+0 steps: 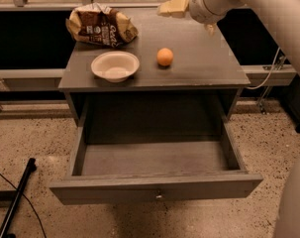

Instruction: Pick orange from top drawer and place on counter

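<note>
The orange (165,57) sits by itself on the counter (209,63), just right of the white bowl. The top drawer (154,186) is pulled fully out below the counter, and its grey inside shows nothing in it. My gripper (190,18) hangs above the counter's back right part, up and behind the orange and well apart from it. Its pale fingers (172,6) stand apart and hold nothing. The white arm reaches in from the upper right.
A white bowl (115,65) stands on the counter's front left. A brown snack bag (101,26) lies at the back left. A black pole (16,197) lies on the speckled floor at the lower left. Cables run along the right.
</note>
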You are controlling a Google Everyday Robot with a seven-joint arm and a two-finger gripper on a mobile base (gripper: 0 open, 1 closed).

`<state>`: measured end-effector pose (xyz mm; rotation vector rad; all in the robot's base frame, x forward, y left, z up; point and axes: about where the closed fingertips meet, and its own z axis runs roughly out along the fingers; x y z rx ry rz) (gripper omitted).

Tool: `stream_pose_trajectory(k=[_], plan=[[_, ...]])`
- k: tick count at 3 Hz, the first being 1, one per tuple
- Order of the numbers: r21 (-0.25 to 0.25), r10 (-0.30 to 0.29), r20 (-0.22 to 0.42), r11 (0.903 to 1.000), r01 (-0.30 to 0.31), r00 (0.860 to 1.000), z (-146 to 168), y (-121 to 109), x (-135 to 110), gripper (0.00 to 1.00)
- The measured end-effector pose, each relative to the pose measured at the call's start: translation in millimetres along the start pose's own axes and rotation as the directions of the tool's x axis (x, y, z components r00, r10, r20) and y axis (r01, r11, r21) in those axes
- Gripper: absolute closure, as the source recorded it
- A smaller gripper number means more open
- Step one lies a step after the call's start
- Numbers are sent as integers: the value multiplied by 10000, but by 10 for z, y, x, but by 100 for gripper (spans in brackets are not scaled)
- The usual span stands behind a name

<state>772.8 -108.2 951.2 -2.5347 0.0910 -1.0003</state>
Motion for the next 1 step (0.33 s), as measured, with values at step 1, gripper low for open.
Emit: stream_pose_trajectory(k=[1], plan=[[-1,17,5,10000,-17,10000,4,-1,-2,0]])
